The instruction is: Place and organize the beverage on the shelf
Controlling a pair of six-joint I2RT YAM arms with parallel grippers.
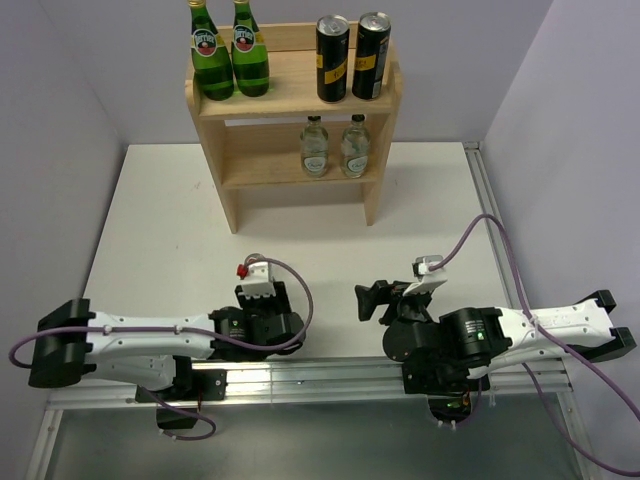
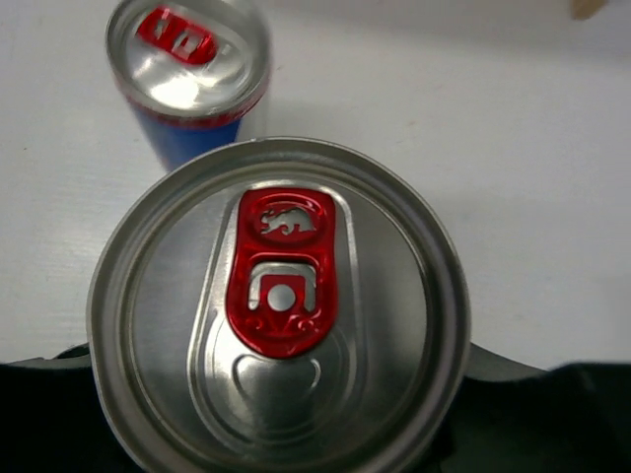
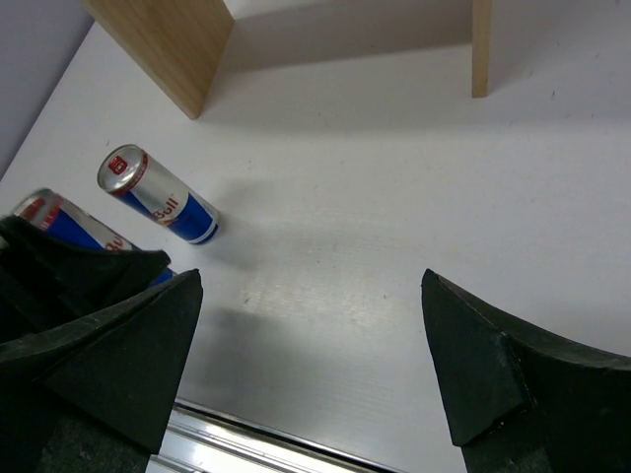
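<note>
The wood shelf [image 1: 290,95] stands at the back; its side panels show in the right wrist view [image 3: 168,39]. Its top tier holds two black-and-yellow cans [image 1: 352,57], its lower tier two small clear bottles [image 1: 334,146]. Of two slim blue-silver-red cans, one stands on the table and one is held above it. My left gripper [image 1: 250,300] is shut on the nearer can [image 2: 281,305], whose lid fills the left wrist view and which is partly hidden in the right wrist view [image 3: 59,222]. The other can [image 2: 187,69] stands free just beyond it, also in the top view [image 1: 242,269]. My right gripper [image 3: 311,281] is open and empty.
Two large green glass bottles [image 1: 229,50] stand on the shelf's top tier at the left. A metal rail [image 1: 330,380] runs along the table's near edge. Grey walls close in on both sides.
</note>
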